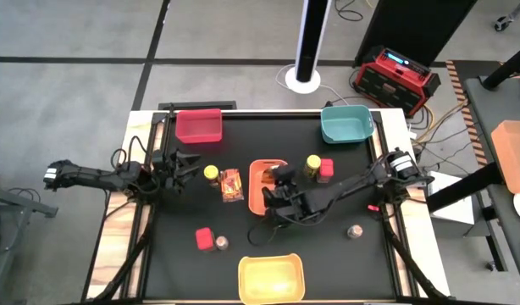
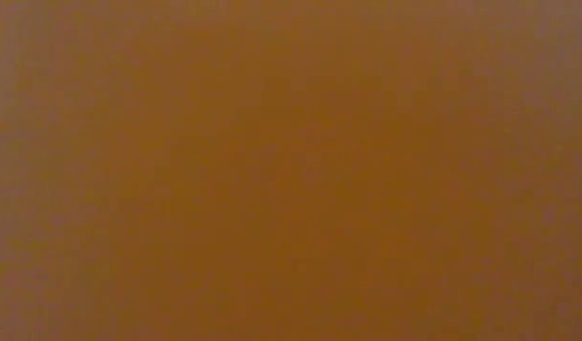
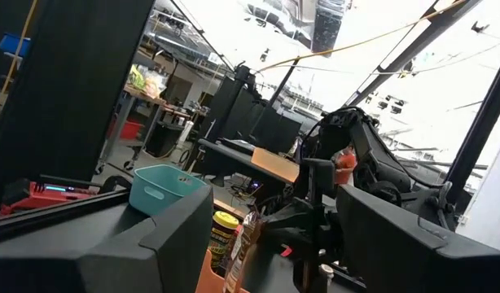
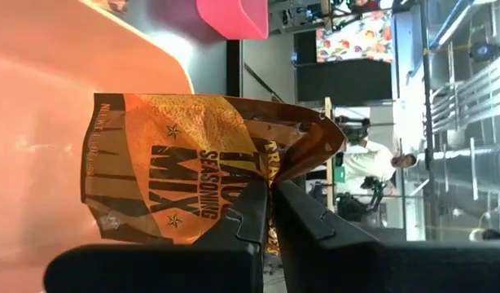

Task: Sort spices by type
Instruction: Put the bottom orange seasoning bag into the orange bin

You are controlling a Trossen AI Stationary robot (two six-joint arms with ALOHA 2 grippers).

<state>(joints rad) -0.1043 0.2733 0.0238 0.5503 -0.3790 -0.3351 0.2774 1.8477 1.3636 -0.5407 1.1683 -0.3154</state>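
Note:
My right gripper (image 1: pixel 275 193) hangs over the orange bin (image 1: pixel 258 203) at the table's middle, shut on a flat orange printed packet (image 4: pixel 177 167). My left gripper (image 1: pixel 189 165) waits open at the left, level above the table, facing a yellow-lidded jar (image 1: pixel 211 174) and a second packet (image 1: pixel 232 185). Between its fingers show another yellow-lidded jar (image 3: pixel 224 236) and the packet (image 3: pixel 245 244) in my right gripper. That jar (image 1: pixel 312 164) and a red cube box (image 1: pixel 327 169) stand right of the orange bin. A red cube box (image 1: pixel 205 239) and a silver-lidded jar (image 1: pixel 221 244) sit near left; another silver-lidded jar (image 1: pixel 356 231) near right. My right gripper pinches the packet by one edge (image 4: pixel 270 175) between its two fingers (image 4: pixel 242 220). The foil buckles where they close. The fingers reach in from the table's right side, slanting down. The rest of the packet sticks out past the fingertips over the orange bin's inside (image 4: pixel 46 122); whether it touches the bin I cannot tell.
A red bin (image 1: pixel 198 125) stands at the far left, a teal bin (image 1: pixel 345 124) at the far right, a yellow bin (image 1: pixel 270 278) at the near edge. The low view is filled by a flat orange-brown surface.

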